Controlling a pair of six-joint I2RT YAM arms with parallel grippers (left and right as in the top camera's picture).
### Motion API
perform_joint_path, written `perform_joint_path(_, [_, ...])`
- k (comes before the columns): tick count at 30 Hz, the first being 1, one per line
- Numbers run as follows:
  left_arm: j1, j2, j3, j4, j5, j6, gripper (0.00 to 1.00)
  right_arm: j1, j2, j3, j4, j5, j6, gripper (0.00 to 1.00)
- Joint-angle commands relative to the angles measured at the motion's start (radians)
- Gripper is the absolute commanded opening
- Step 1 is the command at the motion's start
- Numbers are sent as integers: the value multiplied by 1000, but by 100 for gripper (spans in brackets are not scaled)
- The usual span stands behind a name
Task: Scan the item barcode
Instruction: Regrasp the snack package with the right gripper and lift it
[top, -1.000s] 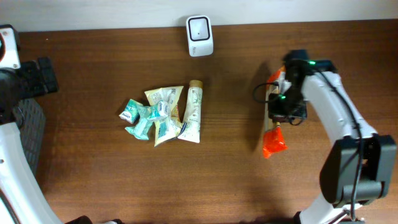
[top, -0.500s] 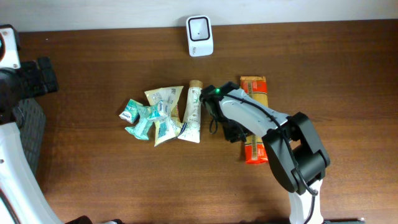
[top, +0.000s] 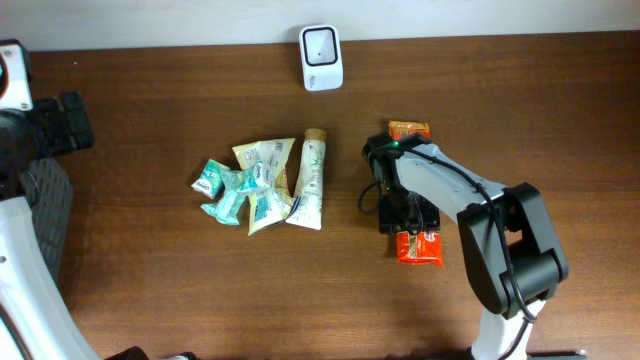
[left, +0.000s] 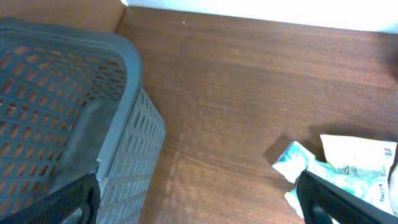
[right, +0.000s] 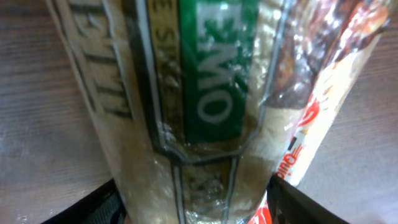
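Packet (top: 419, 246) in orange and tan wrapper lies flat on the counter (top: 150, 290), well apart from the white scanner (top: 321, 44) at the far edge. The right hand (right: 196, 202) is directly over it, fingers spread to either side of the wrapper and not visibly pinching it. The left hand (left: 199, 199), spread and empty, hangs beside the grey basket (left: 74, 93). Judged progress is early: grasping, carrying and presenting the barcode to the scanner all appear to remain.

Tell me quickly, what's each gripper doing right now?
Left gripper: open, empty.
Right gripper: jaws astride the clear orange-and-green plastic packet; whether it grips cannot be told.
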Motion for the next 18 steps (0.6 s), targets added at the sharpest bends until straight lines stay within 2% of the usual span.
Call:
perform_joint_path(1, [7, 2, 2, 2, 11, 13, 99, 2, -9, -94, 68, 124, 40, 74])
perform_joint_path(3, [7, 2, 2, 2, 11, 13, 99, 2, -8, -116, 86, 184, 40, 73])
perform_joint_path(4, [7, 2, 2, 2, 11, 13, 99, 3, -8, -116, 87, 183, 40, 68])
perform_joint_path(5, [7, 2, 2, 2, 11, 13, 99, 3, -8, -116, 90, 175, 40, 58])
perform_joint_path(6, [7, 2, 2, 2, 11, 13, 99, 2, -8, -116, 99, 159, 40, 40])
perform_joint_path(7, [7, 2, 2, 2, 11, 13, 99, 2, -9, -114, 105, 143, 40, 29])
perform_joint_path(9, [7, 2, 2, 2, 11, 13, 99, 2, -9, -101, 106, 105, 35, 8])
perform_joint_path(10, [7, 2, 2, 2, 11, 13, 99, 0, -9, -82, 101, 80, 28, 4])
perform_joint_path(11, [7, 2, 2, 2, 11, 13, 99, 0, -10, -51, 78, 61, 18, 4])
perform_joint_path(13, [7, 2, 2, 2, 11, 13, 99, -5, -21, 18, 39, -50, -93, 4])
perform_joint_path(15, [7, 2, 2, 2, 11, 13, 99, -26, -54, 100, 1, -238, -248, 4])
perform_joint_path(16, [7, 2, 2, 2, 11, 13, 99, -51, -91, 152, -20, -413, -371, 4])
perform_joint_path(18, [7, 2, 2, 2, 11, 13, 99, -93, -137, 199, -49, -614, -506, 4])
